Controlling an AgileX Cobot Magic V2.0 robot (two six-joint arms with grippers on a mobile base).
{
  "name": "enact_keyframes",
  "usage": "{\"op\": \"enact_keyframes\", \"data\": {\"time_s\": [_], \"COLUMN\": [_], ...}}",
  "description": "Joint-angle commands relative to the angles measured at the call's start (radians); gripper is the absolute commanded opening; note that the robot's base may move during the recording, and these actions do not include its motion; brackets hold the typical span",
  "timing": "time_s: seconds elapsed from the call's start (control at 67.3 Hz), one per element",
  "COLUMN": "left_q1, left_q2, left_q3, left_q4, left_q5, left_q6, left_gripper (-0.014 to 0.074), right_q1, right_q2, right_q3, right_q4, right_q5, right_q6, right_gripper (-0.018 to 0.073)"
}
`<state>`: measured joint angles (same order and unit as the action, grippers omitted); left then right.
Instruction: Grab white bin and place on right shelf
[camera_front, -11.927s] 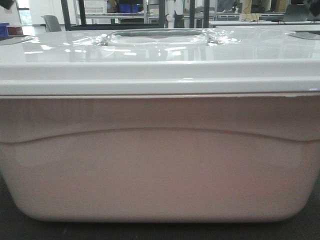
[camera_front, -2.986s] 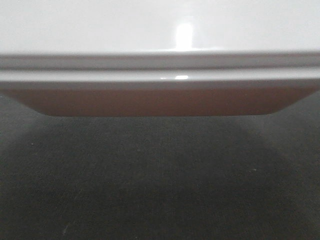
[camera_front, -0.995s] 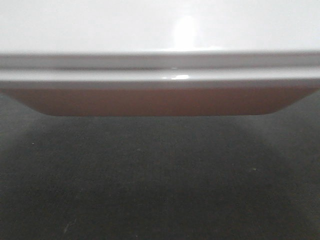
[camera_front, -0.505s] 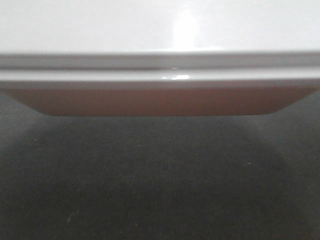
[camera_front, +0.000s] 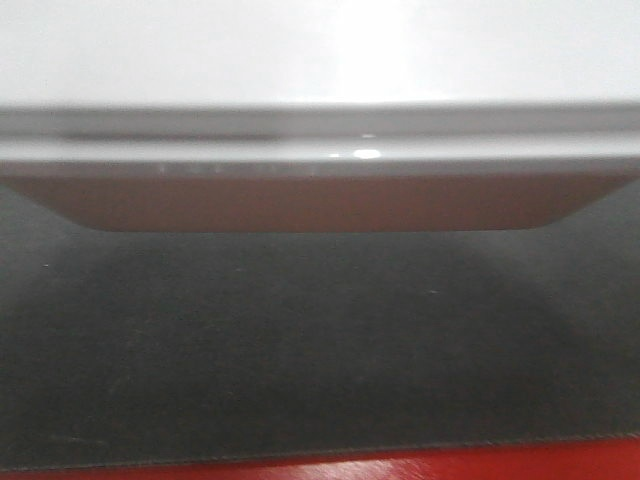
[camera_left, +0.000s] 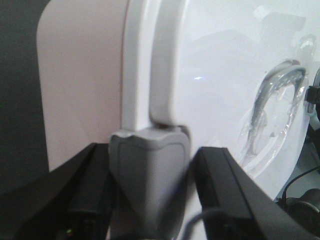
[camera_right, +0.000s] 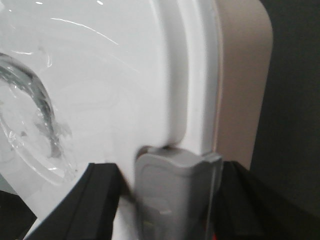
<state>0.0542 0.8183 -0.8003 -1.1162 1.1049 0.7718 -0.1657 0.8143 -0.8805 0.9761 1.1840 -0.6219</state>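
The white bin (camera_front: 320, 60) fills the top of the front view, its pinkish body (camera_front: 320, 205) hanging above its own shadow. My left gripper (camera_left: 150, 185) is shut on the grey end latch (camera_left: 150, 165) of the bin (camera_left: 210, 75), one black finger on each side. At the opposite end, my right gripper (camera_right: 170, 200) is shut the same way on the other grey latch (camera_right: 175, 185) of the bin (camera_right: 110, 75). The clear recessed lid handle (camera_left: 275, 110) shows in both wrist views. The right shelf is out of view.
A dark mat-covered table top (camera_front: 320, 350) lies under the bin, ending in a red front edge (camera_front: 400, 468) at the bottom of the front view. Black cables (camera_left: 300, 200) hang at the lower right of the left wrist view.
The bin stood on the dark surface 11.9 s ago and now hangs above it. In the last half second the table's red edge has come into the bottom of the front view.
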Motion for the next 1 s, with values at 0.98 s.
{"op": "enact_keyframes", "data": {"time_s": [0.98], "left_q1": [-0.014], "left_q2": [-0.011], "left_q3": [-0.031], "left_q4": [-0.143], "left_q5": [0.017], "left_q6": [0.014], "left_gripper": [0.0206], "right_q1": [0.008], "right_q2": [-0.010], "right_q3": [-0.028], "right_q4": [0.182], "right_q5": [0.132], "right_q6": [-0.008], "right_gripper": [0.0344]}}
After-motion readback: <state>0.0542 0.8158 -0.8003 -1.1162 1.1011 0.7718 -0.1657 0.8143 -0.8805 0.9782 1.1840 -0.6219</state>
